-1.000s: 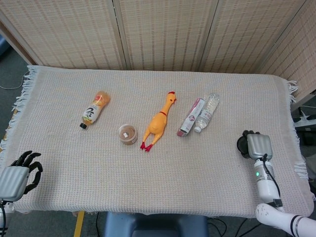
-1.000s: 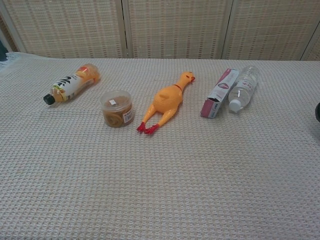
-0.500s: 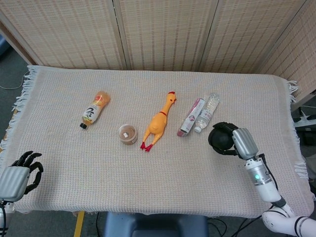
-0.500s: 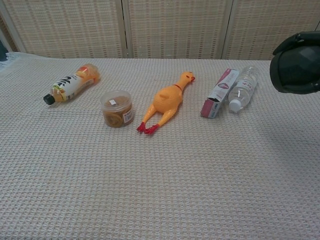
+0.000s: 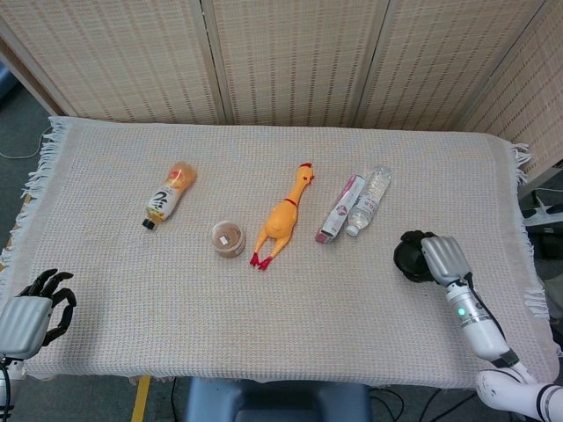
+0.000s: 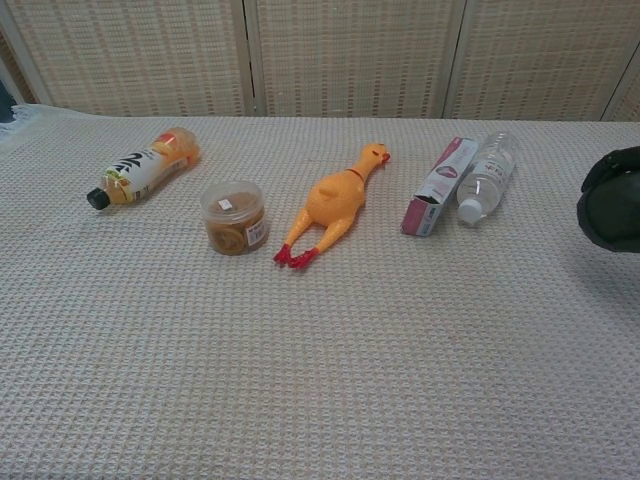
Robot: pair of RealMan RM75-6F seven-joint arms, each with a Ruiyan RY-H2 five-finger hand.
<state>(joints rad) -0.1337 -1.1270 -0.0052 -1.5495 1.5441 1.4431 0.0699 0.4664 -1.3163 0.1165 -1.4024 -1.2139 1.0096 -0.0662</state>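
Water bottle [image 5: 369,200] lies forward-left of the right hand [image 5: 424,258], cap end nearest; fingers curled, a round black object held.

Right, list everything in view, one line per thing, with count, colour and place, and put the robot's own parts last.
Drink bottle: one, orange with a black cap, lying at the left of the row.
Round tub: one, clear with brown contents, left of the chicken's feet.
Rubber chicken: one, yellow-orange with red feet, lying mid-table.
Box: one, pink and white, lying beside the water bottle.
Water bottle: one, clear with a white cap, right of the box.
Table cloth: one, beige woven, covering the table.
Screen: woven panels behind the table.
Round object: one, black, held in the right hand.
Left hand: grey and black, at the near left corner, holding nothing.
Right hand: grey and black, fingers curled, near the water bottle.
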